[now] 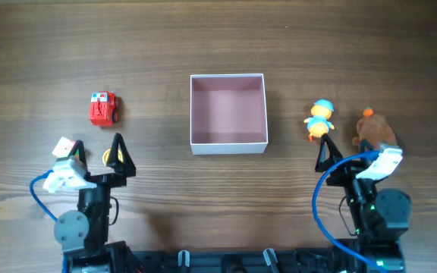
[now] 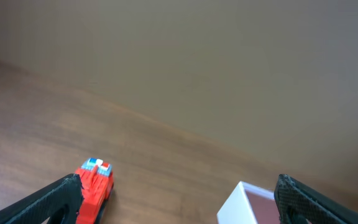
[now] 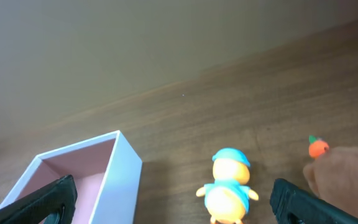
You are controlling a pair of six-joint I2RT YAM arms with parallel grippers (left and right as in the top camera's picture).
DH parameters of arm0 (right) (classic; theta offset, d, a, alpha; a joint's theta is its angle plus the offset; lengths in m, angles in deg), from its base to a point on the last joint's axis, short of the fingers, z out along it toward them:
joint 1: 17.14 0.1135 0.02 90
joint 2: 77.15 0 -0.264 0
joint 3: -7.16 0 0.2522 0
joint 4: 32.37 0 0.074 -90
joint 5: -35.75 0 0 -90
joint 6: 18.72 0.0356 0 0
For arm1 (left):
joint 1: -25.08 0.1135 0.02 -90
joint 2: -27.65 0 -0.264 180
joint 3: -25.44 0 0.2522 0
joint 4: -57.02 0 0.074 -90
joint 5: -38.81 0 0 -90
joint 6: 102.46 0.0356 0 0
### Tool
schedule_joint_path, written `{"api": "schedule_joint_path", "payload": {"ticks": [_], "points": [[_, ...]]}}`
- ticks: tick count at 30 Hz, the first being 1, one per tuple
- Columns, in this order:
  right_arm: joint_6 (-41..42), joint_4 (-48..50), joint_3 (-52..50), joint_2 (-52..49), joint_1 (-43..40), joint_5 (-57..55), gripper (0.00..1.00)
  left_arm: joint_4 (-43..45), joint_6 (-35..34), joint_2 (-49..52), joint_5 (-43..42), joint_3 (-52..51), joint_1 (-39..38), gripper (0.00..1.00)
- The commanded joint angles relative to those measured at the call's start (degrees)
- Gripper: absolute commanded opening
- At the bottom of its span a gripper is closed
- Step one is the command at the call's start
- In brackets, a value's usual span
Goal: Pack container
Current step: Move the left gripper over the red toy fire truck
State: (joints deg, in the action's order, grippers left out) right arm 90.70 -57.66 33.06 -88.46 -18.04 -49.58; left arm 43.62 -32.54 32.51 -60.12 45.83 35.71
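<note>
Looks like a robotics lab bench: wood-grain table [image 1: 203, 30] with left arm [image 1: 89, 208] and right arm [image 1: 374, 208] mounted on a black rail at its near edge, blue cable [image 1: 315, 203] looping loose (plain beige wall [image 2: 229, 62] behind)

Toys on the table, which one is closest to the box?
The yellow duck in the blue cap, just right of the box; the brown toy sits beyond it, and the red truck lies farther off left.

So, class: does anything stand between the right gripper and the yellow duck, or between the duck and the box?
Nothing visible: only bare table separates the open right gripper from the duck, and the duck from the container.
</note>
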Motion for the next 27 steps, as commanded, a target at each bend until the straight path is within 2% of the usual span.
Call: {"api": "schedule_joint_path", "payload": {"ticks": [1,11,15,19,24,27], "points": [[-2.2,-2.3,8.4,-8.2,0.1,1.9,1.0,-2.3,-1.6,7.5,-1.1,7.5,0.2,1.0],[-10.5,-18.0,26.9,-28.2,0.1,1.8,1.0,-17.8,-1.1,31.1,-1.8,25.9,0.2,1.0],[-12.0,-27.6,35.3,-36.7,0.1,1.8,1.0,-27.2,1.8,42.0,-3.7,36.3,0.2,1.0],[-12.2,-29.6,37.4,-40.3,0.1,3.5,1.0,-38.6,1.9,50.3,-3.6,46.8,0.2,1.0],[-11.9,-29.8,37.4,-40.6,0.1,3.7,1.0,-41.7,2.9,53.6,-3.9,50.1,0.2,1.0],[-9.2,-32.2,38.1,-41.4,0.1,-1.1,1.0,-42.8,6.1,53.6,-3.6,50.1,0.2,1.0]]}}
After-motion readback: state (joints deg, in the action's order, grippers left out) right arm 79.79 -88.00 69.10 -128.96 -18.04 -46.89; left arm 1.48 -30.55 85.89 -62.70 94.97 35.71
